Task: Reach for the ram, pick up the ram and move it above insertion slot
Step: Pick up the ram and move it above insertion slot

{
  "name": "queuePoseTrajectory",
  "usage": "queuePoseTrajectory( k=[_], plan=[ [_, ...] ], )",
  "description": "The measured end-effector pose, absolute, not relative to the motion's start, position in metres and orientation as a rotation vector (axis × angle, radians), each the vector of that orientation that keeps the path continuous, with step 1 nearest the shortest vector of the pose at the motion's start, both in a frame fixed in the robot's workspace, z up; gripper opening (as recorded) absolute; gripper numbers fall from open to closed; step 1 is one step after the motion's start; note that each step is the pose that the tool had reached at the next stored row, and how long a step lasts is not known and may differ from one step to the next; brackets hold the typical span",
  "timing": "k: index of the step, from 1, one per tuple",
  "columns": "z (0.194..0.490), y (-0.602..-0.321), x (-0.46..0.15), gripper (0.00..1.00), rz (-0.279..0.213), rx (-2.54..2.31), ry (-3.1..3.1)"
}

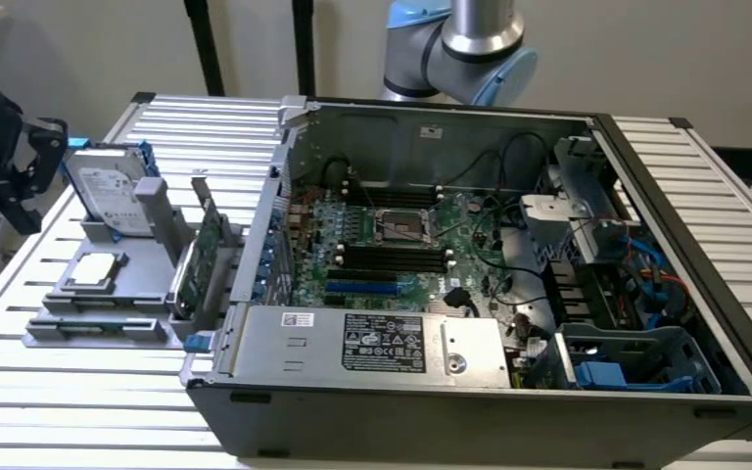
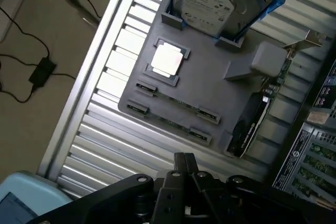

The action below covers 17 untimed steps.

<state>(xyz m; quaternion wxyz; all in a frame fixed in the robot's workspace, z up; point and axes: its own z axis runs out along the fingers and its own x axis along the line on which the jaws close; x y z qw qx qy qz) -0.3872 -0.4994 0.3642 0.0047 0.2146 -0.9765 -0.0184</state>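
1. Tabletop (image 1: 36,392): slatted metal, and it carries everything I list.
2. Computer case (image 1: 481,421): open, filling the centre and right of the exterior view.
3. Insertion slot (image 1: 390,255): one of several parallel black sockets on the green board inside the case. It sits just below the square silver processor socket (image 1: 396,227) in the frame.
4. Grey holder (image 1: 141,262): on the exterior view's left, beside the case. It bears a hard drive (image 1: 109,186) standing upright at its upper end, a square chip (image 1: 95,274) lying flat, and a green card (image 1: 212,255) on edge nearest the case.
5. Ram (image 2: 176,102): seated in the holder between small clips, at the end away from the hard drive, near the square chip. It shows as a thin line.
6. Jaws: black and well apart from the ram. They are shut, with nothing between them.
7. Arm (image 1: 481,44): a grey and blue joint at the top centre of the exterior view, behind the case.
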Motion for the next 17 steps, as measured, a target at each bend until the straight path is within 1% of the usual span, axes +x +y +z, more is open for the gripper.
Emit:
queuePoseTrajectory(
  k=[17],
  plan=[
    [0.3623,-0.4995,-0.3872,0.11,-0.053,1.134,-2.917]
  ],
)
